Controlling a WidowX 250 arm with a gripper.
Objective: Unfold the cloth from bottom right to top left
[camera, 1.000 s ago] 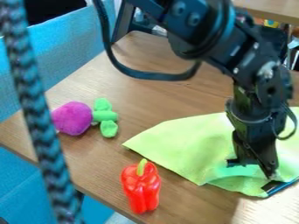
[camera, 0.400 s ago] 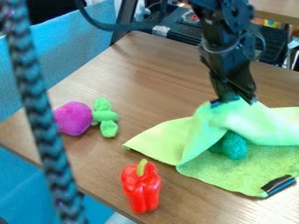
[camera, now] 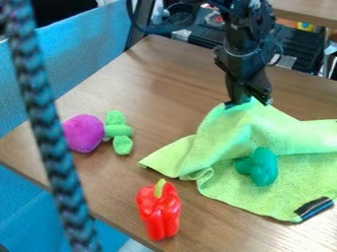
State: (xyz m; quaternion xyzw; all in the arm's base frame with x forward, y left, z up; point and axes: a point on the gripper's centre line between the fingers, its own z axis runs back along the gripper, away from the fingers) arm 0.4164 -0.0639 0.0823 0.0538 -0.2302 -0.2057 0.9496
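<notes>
Cloth [camera: 289,140]: light green, on the right half of the table [camera: 148,76]. Its far part is drawn up into a peak under the gripper, with slanting folds running down from it. One corner points left across the wood, and a small curl sits along the near left edge. The near right part is spread out.
Gripper [camera: 248,102]: above the far side of the cloth, pointing down, its tips pinched together on the raised fabric, as far as I can make out with the tips half buried in it.
Green toy [camera: 263,167]: a dark green, lumpy piece on the spread part of the cloth, just beside the raised fold.
Black and blue strip [camera: 314,208]: at the cloth's near right corner.
Red pepper [camera: 159,211]: on the bare wood, near the cloth's left edge, green stem toward the top of my view.
Purple toy [camera: 84,133]: round, with green leaves [camera: 118,131] on its right, well apart from the gripper.
Braided cord [camera: 49,140]: hangs close to me, down the left.
</notes>
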